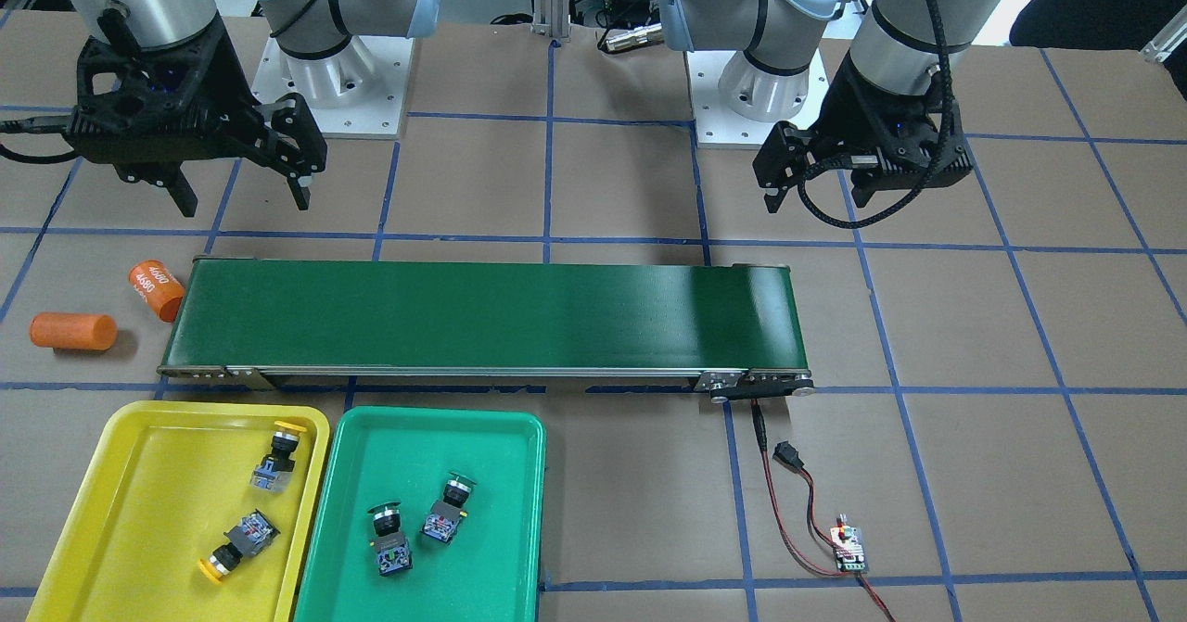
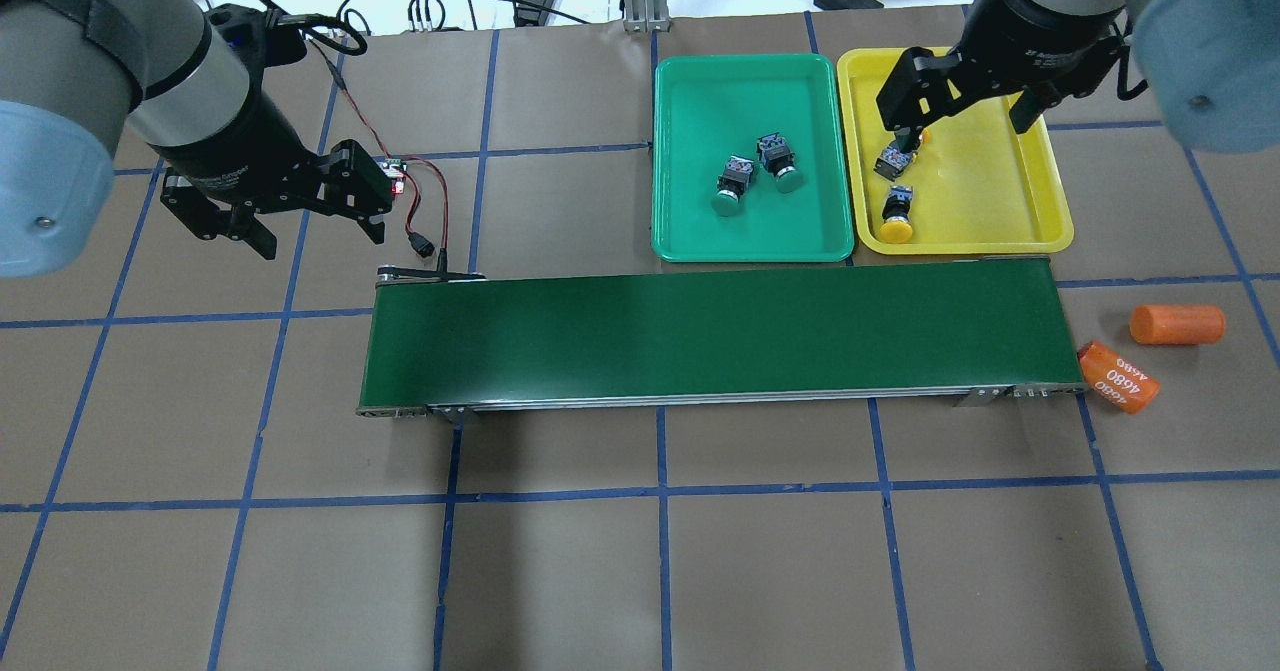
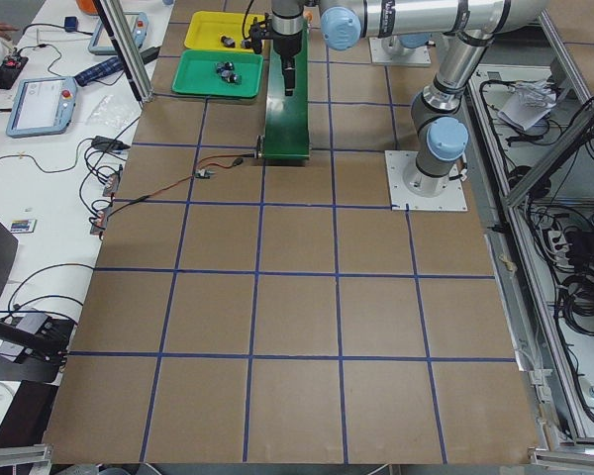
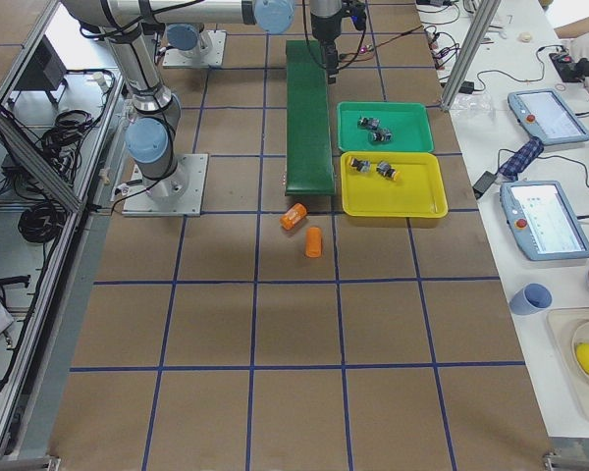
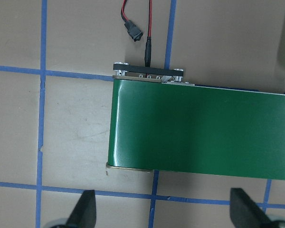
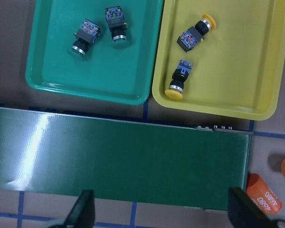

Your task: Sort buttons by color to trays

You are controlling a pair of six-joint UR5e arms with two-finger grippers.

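Two green buttons [image 2: 730,186] [image 2: 780,163] lie on their sides in the green tray [image 2: 745,63]. Two yellow buttons [image 2: 897,213] [image 2: 893,159] lie in the yellow tray [image 2: 990,181]. The right wrist view shows the green buttons [image 6: 85,39], the yellow buttons [image 6: 178,80] and both trays. My right gripper [image 2: 965,131] is open and empty, high above the belt's right part. My left gripper [image 2: 320,239] is open and empty above the belt's left end. In the front view the left gripper [image 1: 816,191] is on the right and the right gripper [image 1: 243,201] on the left.
A long dark-green conveyor belt [image 2: 720,336] runs across the table in front of the trays. Two orange cylinders [image 2: 1177,324] [image 2: 1120,376] lie at its right end. A small circuit board [image 1: 850,550] with red-black wires lies beyond its left end.
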